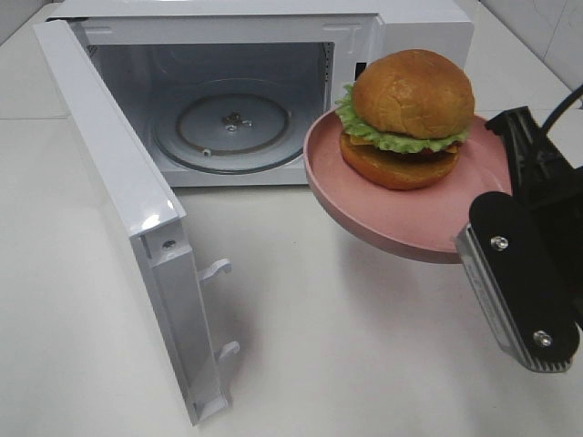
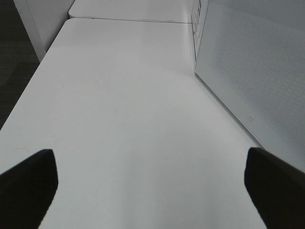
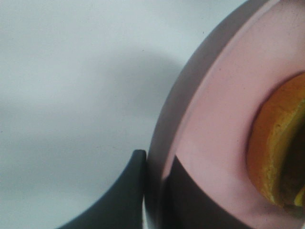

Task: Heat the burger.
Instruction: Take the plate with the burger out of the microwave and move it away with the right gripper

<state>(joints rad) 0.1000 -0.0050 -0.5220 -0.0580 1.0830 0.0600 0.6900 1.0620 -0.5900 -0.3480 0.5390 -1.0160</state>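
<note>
Golden-bunned round burger [image 1: 407, 118], top-heavy and loose on shallow pink plate [image 1: 401, 228]: my right fingers [image 3: 143, 191] clamp its rim, keep level; left fingers [image 2: 28, 181] apart, idle.

left hand [image 2: 152, 186]: fingers spread wide, empty | right hand [image 3: 153, 191]: raised, pinching a rim

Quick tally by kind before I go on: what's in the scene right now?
Burger: 1
Pink plate: 1
Microwave, door open: 1
Glass turntable: 1
Total: 4
</note>
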